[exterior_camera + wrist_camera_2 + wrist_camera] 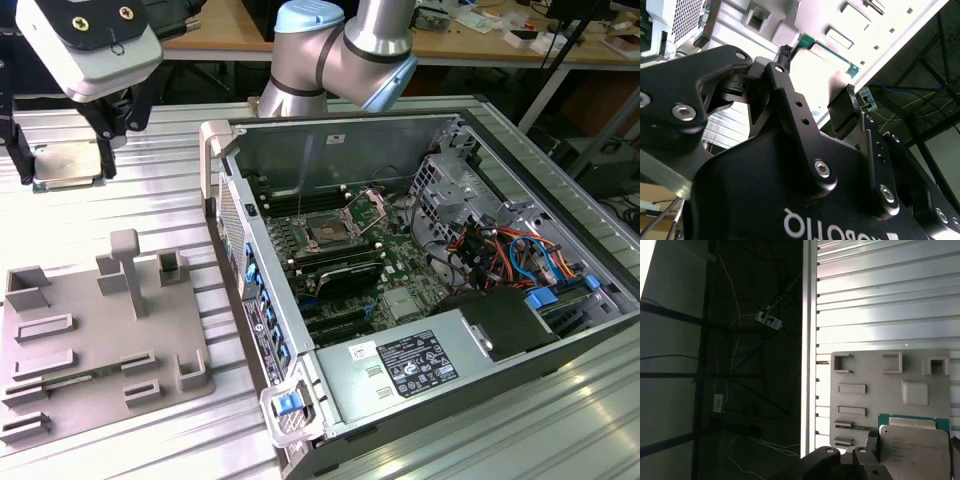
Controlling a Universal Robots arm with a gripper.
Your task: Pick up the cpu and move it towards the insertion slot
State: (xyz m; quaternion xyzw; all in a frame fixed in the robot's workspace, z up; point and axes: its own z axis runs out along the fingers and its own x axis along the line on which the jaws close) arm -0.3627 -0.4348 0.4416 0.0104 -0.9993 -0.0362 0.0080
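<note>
The cpu, a flat silvery square chip, hangs above the ribbed metal table at the exterior view's far left. My gripper is shut on it, one black finger on each side. In the first wrist view the cpu shows its pale face and green edge between the fingers, over the grey tray. In the second wrist view the fingertips clamp the bright cpu. The insertion slot, a dark square socket with its metal clamp plate raised, lies inside the open computer case, well to the exterior view's right of the gripper.
The grey plastic tray with raised blocks lies on the table below the gripper. The case wall and its pale handle stand between the gripper and the motherboard. A drive cage, coloured cables and a power supply fill the case's right part.
</note>
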